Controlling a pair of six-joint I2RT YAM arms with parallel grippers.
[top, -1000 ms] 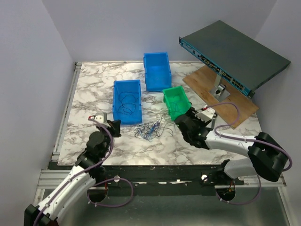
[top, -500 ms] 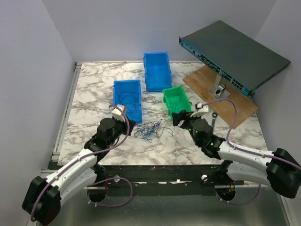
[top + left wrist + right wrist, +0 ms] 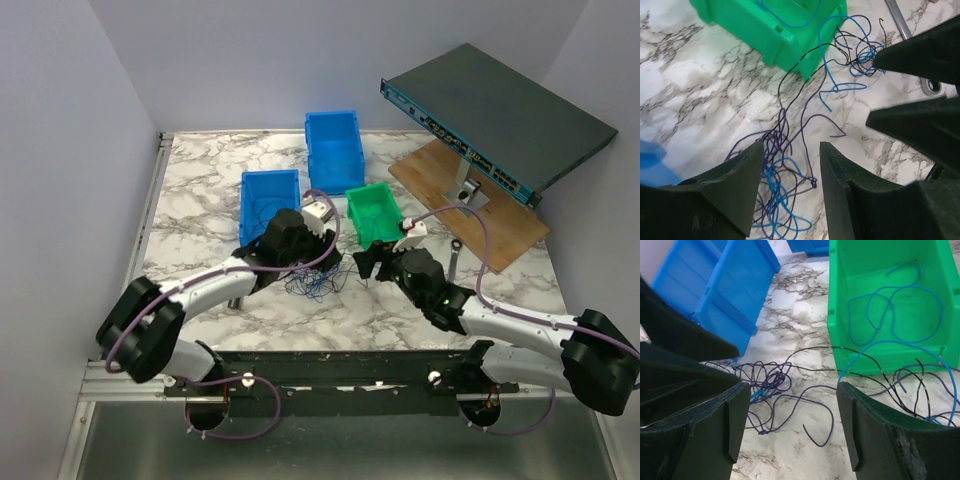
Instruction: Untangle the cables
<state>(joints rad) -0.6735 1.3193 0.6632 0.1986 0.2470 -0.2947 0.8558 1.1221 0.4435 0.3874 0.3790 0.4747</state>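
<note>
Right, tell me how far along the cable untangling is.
Done: one blue cable lies in the green bin. In hand: nothing yet. The left gripper and right gripper hang open at the tangle. Left: that knot of blue and dark strands on the table, some trailing against the green bin.

Two blue bins: a near blue bin and a far blue bin. One green bin. One network switch, one wooden board, one wrench. Two robot arms: left arm, right arm. The cables make one tangle of blue, purple and black strands, too knotted to count.
</note>
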